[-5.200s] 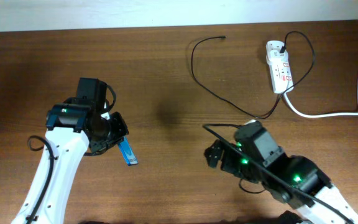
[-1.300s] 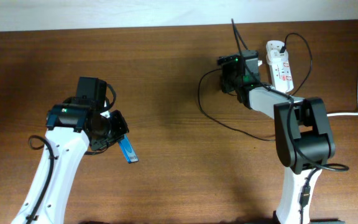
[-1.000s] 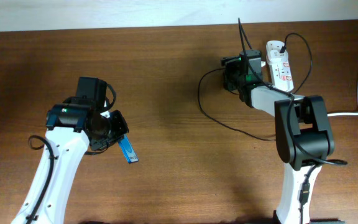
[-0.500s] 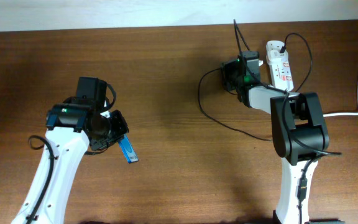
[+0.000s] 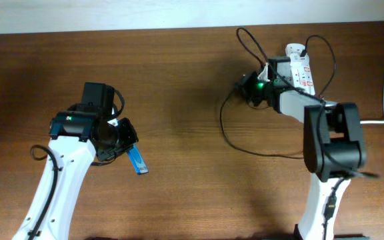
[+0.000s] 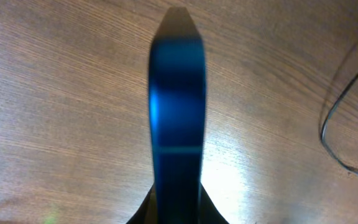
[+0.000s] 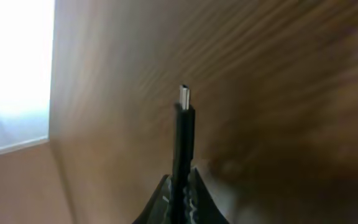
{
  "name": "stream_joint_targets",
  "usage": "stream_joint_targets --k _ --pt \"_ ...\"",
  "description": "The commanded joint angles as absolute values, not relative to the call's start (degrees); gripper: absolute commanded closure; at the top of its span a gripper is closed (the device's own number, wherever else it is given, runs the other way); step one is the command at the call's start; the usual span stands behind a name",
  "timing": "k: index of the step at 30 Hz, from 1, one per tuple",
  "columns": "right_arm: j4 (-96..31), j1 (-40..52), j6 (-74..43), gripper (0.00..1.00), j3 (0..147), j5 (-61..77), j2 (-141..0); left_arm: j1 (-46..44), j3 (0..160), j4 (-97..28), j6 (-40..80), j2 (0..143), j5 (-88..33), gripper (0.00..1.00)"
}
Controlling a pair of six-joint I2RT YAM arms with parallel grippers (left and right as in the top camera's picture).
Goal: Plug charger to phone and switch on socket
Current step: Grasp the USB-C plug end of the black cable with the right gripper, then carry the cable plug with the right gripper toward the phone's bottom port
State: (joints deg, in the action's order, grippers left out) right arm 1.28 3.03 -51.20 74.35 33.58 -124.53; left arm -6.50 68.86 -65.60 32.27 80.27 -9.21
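Starting at the left gripper (image 5: 129, 155): clamped on the phone (image 5: 137, 162), pinching it at one end with the rest jutting out past the fingertips toward the near side of the table (image 5: 179, 193). From the left wrist view, only a blurred blue slab rising from the dark fingers (image 6: 143, 216), edge turned to the camera, wood grain on both sides. From overhead, tilted and lifted off the wood; impossible to say how high.

Over at the right gripper (image 5: 247, 85): closed on the charger (image 5: 245, 143), nipping the thin black cable just behind its small plug tip. In the right wrist view, standing straight up out of the pinched fingers, metal tip bare and pointing away, with smeared brown wood behind and a bright white patch in the upper left corner. Held near the far edge of the table, just beside the socket (image 5: 301, 72) on its left, well apart from the phone across the table.

Outward from there: one loop of black cable curling up past the gripper toward the far edge, another length sweeping down and along the wood, then passing under the right arm. More black cable arching round the far end of the socket. Lying flat on the wood, red marks facing up; switch position too small to tell. Leading off from the socket's near end, a thick white cord (image 5: 359, 121), running to the right edge of the table
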Motion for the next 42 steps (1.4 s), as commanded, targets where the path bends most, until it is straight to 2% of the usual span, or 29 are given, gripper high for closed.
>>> stream_joint_targets --k 1,6,9,13,20,23,25,28,32,39,42 --pt "-8.62 2.98 -35.46 0.96 74.22 35.99 -114.43 -6.26 69.36 -65.60 31.16 80.14 -12.95 1.00" --pt "-31.81 2.96 -13.72 0.96 74.22 42.98 -100.33 -6.22 69.38 -64.38 30.00 80.14 -18.11 1.00" --pt "-44.14 2.98 -3.60 0.96 74.22 48.88 -93.80 -6.22 69.38 -58.83 27.07 80.14 -26.72 1.00" --pt "-61.30 2.98 11.60 0.96 74.22 59.05 -90.41 -6.22 69.38 -49.30 24.88 80.14 -37.98 1.00" --pt "-85.03 3.25 35.29 0.96 74.17 61.52 -90.35 -6.22 69.38 -32.99 24.51 80.14 -52.73 1.00" --pt "-87.66 6.44 36.69 0.96 74.15 61.49 -90.35 -6.22 69.38 -26.39 20.64 80.14 -66.87 1.00" --pt "-87.66 10.37 37.15 0.96 74.15 61.71 -90.35 -6.22 69.38 -25.10 20.25 80.14 -69.89 1.00" --pt "-86.94 15.11 37.30 0.96 74.17 65.21 -90.35 -6.22 69.38 -25.12 20.32 80.14 -69.91 1.00" --pt "-85.23 15.35 37.30 0.95 74.17 72.10 -90.35 -6.22 69.38 -25.04 24.43 80.14 -68.95 1.00" --pt "-82.04 15.42 37.28 0.96 74.17 78.24 -90.35 -6.22 69.38 -23.46 45.65 80.14 -56.45 1.00" --pt "-82.02 15.42 37.28 0.95 74.17 78.28 -90.35 -6.22 69.38 -18.76 50.15 80.14 -55.88 1.00"
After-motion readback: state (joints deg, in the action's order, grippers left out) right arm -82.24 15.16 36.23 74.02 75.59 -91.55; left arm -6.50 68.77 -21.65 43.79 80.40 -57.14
